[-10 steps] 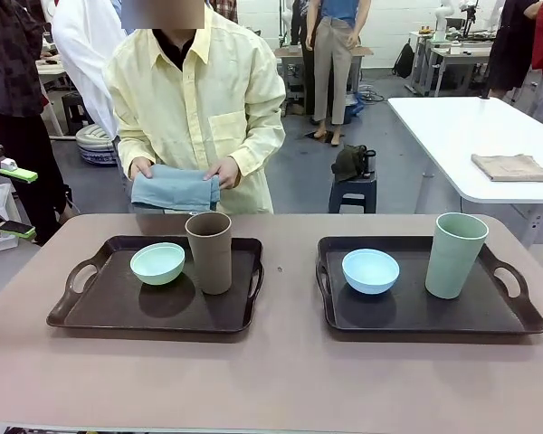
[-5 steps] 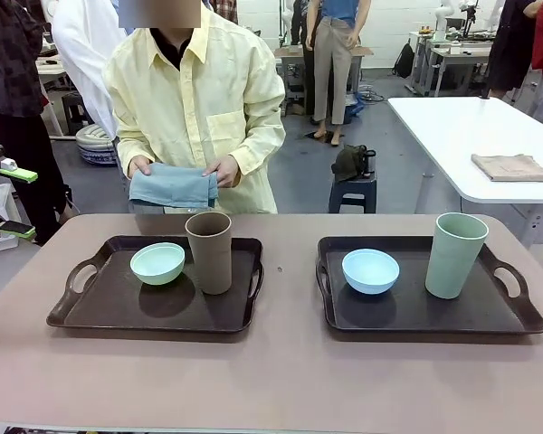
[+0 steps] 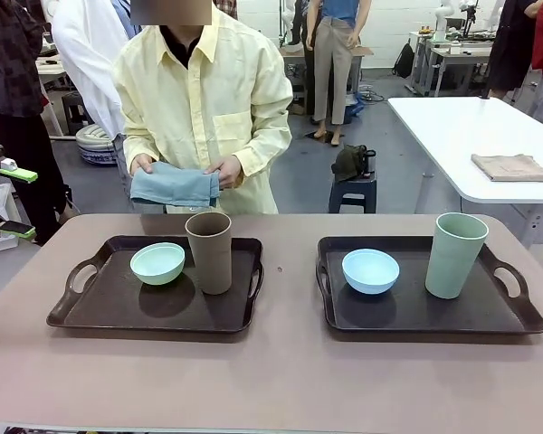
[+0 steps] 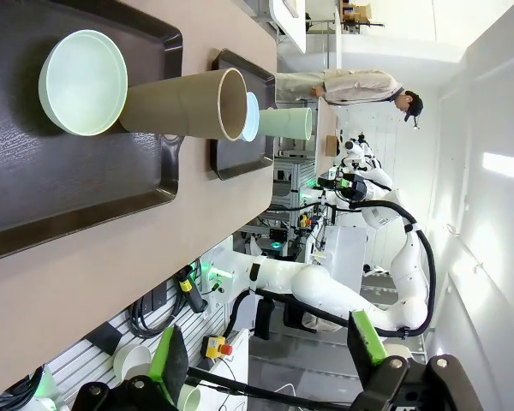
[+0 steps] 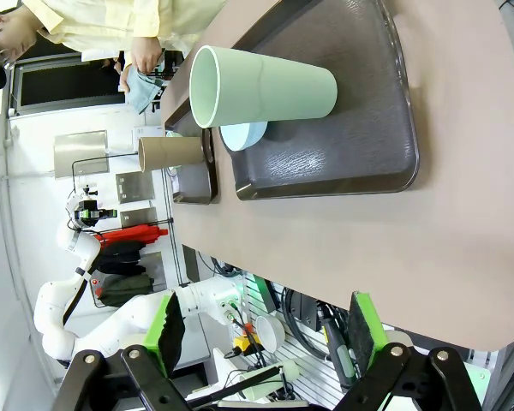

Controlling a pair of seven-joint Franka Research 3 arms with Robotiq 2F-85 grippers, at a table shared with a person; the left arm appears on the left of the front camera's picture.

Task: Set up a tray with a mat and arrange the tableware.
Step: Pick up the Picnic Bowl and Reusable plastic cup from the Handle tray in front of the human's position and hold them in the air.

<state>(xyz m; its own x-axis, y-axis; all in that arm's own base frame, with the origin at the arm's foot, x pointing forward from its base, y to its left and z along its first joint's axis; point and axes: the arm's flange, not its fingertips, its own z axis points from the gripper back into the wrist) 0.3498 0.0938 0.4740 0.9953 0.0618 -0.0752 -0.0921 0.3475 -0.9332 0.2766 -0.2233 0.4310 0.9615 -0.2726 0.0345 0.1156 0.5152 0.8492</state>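
A: Tableware, where?
B: Brown cup [image 3: 209, 251] on a dark tray [image 3: 90, 312], mint bowl [image 3: 157, 263] just beside it on its left; blue bowl [image 3: 370, 270] and pale green cup [image 3: 455, 255] on a second tray [image 3: 516, 316] well to its right.
A: Hands?
B: Person's hands [image 3: 224, 172], behind the brown cup, grip a folded blue mat [image 3: 174, 185]. Left gripper [image 4: 267, 342] and right gripper [image 5: 264, 330] gape wide, empty.

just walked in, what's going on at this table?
A person at the far side holds a folded blue cloth. The left tray carries the mint green bowl and brown cup; the right tray carries the light blue bowl and pale green cup. The left gripper and right gripper are open, holding nothing, clear of the trays.
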